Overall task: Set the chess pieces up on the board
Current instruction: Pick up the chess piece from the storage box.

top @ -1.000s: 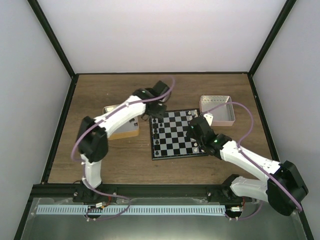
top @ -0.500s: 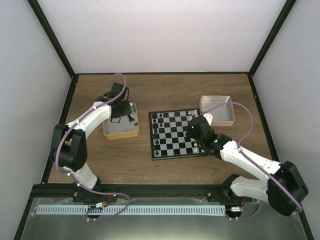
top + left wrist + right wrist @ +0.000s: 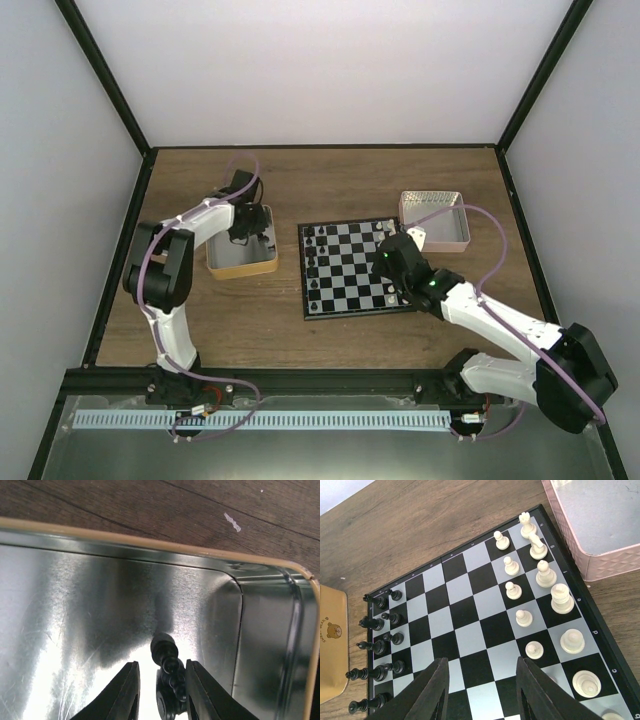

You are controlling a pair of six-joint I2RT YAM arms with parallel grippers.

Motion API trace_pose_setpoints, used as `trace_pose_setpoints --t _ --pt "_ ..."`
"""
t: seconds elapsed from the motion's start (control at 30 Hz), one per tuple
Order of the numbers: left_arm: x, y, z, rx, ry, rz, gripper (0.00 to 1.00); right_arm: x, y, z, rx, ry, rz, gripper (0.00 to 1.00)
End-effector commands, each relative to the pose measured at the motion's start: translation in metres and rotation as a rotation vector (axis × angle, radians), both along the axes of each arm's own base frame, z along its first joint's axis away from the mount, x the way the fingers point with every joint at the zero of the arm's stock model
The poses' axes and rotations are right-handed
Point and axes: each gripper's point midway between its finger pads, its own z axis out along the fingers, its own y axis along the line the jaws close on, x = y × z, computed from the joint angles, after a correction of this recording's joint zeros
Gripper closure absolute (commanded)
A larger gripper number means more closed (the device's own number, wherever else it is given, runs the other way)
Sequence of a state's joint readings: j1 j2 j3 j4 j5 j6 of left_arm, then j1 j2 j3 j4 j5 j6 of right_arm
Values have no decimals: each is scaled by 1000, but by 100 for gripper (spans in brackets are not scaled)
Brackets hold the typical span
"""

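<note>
**Q:** Where is the left claw point(image 3: 162, 666), and how do its fingers stand?

**A:** It is inside the tan tin point(image 3: 150, 562), which sits on the worktop point(image 3: 250, 330) left of the board point(image 3: 350, 275). The fingers are narrowly spread around one black piece point(image 3: 169, 685) near a corner of the tin. The piece's rounded head points away past the fingertips. One finger meets the piece. A bright strip of tin floor separates the piece from the other finger, so it is not a pinch.

**Q:** And the right claw point(image 3: 482, 662)?

**A:** It is above the right half of the board. Its fingers are spread, and only bare squares show between them.

**Q:** Where are the pieces on the board?

**A:** Black pieces point(image 3: 380, 647) stand in two files along the left edge, the side facing the tan tin. White pieces point(image 3: 545, 575) stand in two files along the right edge, the side facing the pink tin point(image 3: 600, 562).

**Q:** How does the pink tin lie to the board?

**A:** It lies just beside the far right corner, open side up. Whether it touches the border cannot be told.
</note>
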State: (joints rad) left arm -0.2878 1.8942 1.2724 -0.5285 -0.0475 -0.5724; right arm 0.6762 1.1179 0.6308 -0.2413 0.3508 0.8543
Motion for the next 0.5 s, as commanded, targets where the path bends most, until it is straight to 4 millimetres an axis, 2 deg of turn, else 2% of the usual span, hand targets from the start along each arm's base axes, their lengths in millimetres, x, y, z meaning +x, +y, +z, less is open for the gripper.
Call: trace_pose_setpoints --t 0.0,0.2,0.47 --pt "16 3 5 15 -39 23 73 2 -3 6 14 -18 -19 62" --pt "18 -2 -10 7 -2 -6 73 4 1 9 23 -25 -7 62" --pt "19 6 -9 51 -11 3 93 2 1 7 24 -15 -5 62"
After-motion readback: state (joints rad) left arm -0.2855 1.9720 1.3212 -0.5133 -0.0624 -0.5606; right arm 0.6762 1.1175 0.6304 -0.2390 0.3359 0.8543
